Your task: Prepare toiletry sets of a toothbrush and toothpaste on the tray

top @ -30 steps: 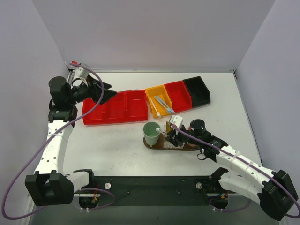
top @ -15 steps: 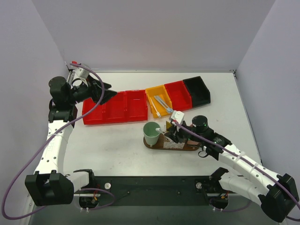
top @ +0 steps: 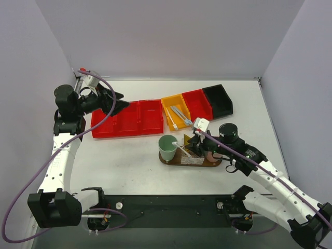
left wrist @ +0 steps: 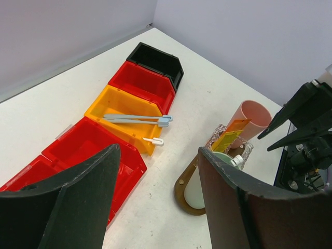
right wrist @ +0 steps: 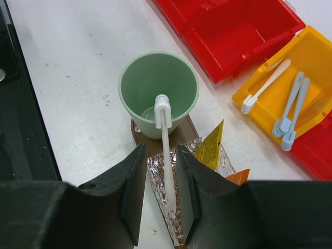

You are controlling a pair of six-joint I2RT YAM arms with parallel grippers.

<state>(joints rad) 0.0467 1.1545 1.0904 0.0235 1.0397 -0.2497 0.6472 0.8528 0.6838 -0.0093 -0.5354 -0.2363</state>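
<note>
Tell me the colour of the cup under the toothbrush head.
The cup is pale green, clearest in the right wrist view.

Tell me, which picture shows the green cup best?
The right wrist view. It looks down into the cup, showing its rim and inside, with a toothbrush head poking in. The top view shows it small, at the tray's left end. In the left wrist view a black finger hides most of it.

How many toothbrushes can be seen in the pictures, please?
4. Three toothbrushes lie in the yellow bin. The fourth toothbrush lies below the fingers of the right end effector, its head at the green cup. Others may be hidden inside the cups.
</note>
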